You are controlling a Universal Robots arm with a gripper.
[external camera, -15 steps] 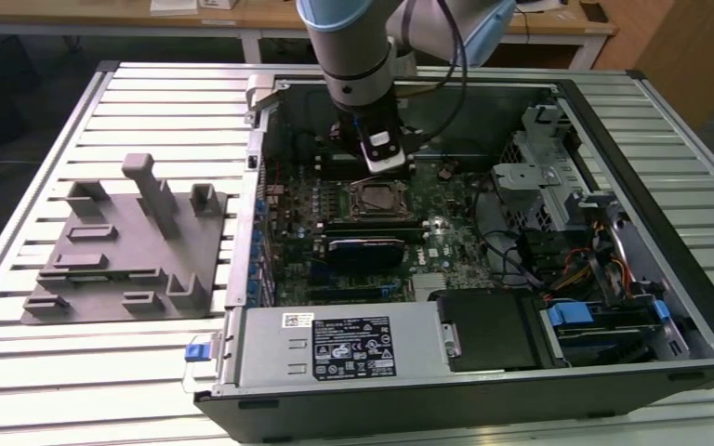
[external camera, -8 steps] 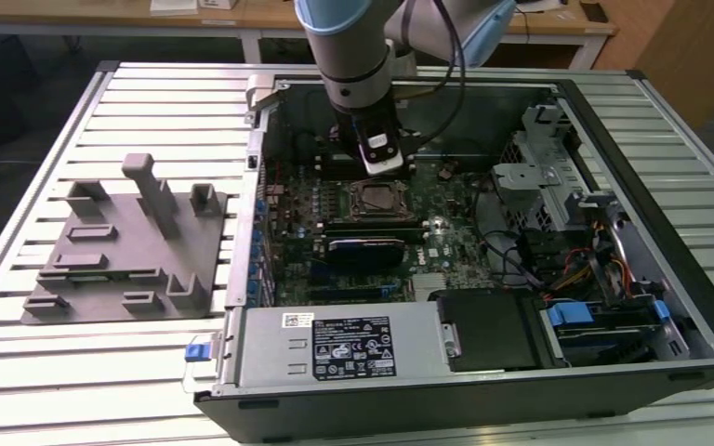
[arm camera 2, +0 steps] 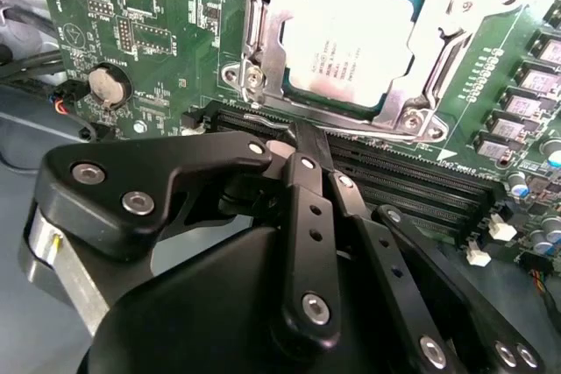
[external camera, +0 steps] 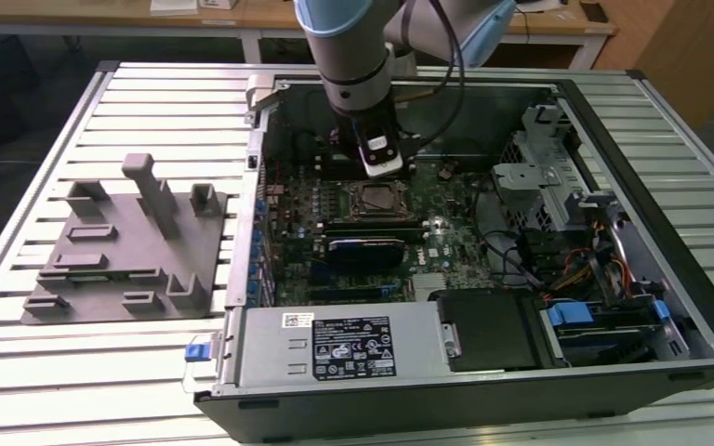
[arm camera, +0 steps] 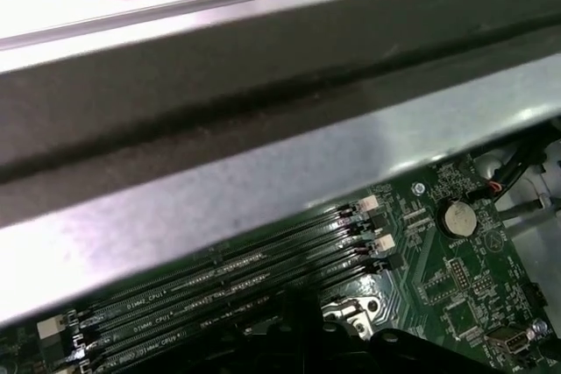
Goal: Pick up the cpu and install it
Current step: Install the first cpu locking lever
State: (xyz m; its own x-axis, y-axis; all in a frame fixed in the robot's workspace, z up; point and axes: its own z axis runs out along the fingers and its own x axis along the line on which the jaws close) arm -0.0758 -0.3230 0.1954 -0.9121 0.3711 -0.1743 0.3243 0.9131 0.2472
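The tool (arm camera 2: 307, 142) is made of matt black link bars (arm camera 2: 302, 243) with rounded ends, and these are pinned by flat silver screws (arm camera 2: 138, 203) set flush in the black metal. At the base of the tool a short silver-grey ring (arm camera 2: 44, 247) is fitted, and a small yellow stripe is marked on it. Above the tool, the arm (external camera: 354, 65) is formed as a pale grey-silver tube, and joint covers (external camera: 487, 23) of pale blue are fitted higher up. A thin black cable (external camera: 459, 79) is strung down beside the tube towards the tool. Just above the tool, a small white block (external camera: 378, 151) with a dark mark is mounted on a black collar.
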